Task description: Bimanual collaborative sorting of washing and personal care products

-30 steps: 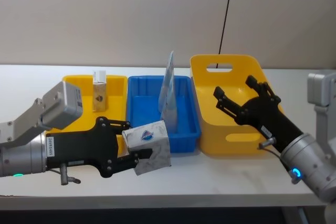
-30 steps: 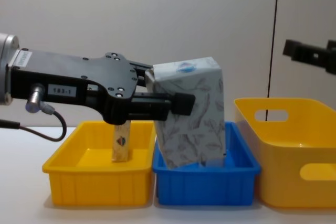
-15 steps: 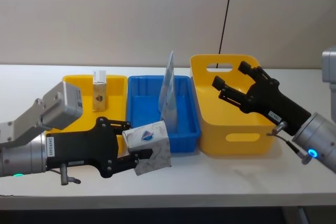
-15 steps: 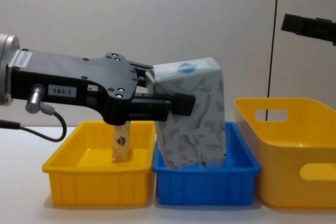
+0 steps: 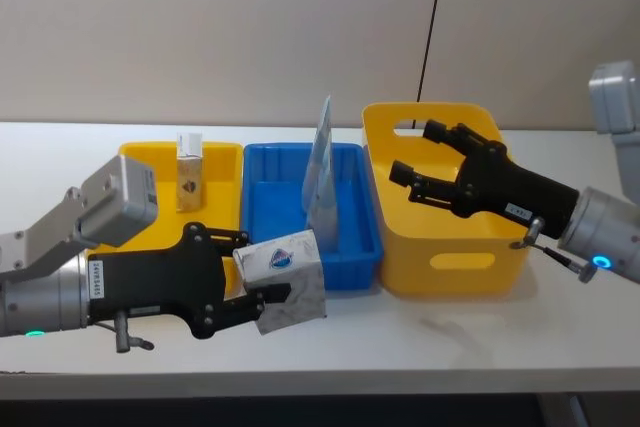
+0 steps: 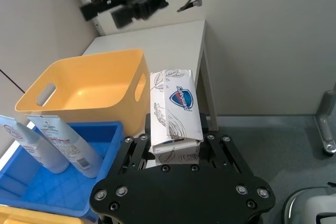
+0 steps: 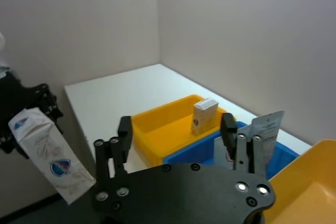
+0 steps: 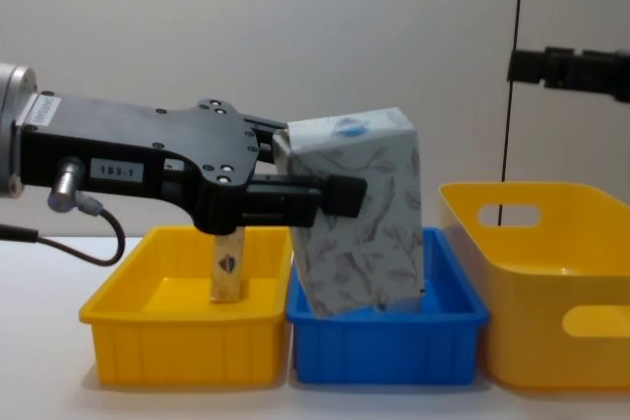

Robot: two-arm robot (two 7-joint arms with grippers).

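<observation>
Head view: left pincer point(image 5: 262, 267) pinches the leaf-patterned soft pack point(image 5: 296, 279); right pincer point(image 5: 413, 150), spread, hovers over the tall yellow bin point(image 5: 455, 245).

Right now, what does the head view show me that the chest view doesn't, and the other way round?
Head view: the two squeeze tubes standing in the blue bin, and the right claw open over the large yellow bin. Chest view: side-on, the soft pack hangs tilted, apparently clear of the table. Both: the left claw shut on the soft pack in front of the blue bin, and the carton upright in the small yellow bin.
</observation>
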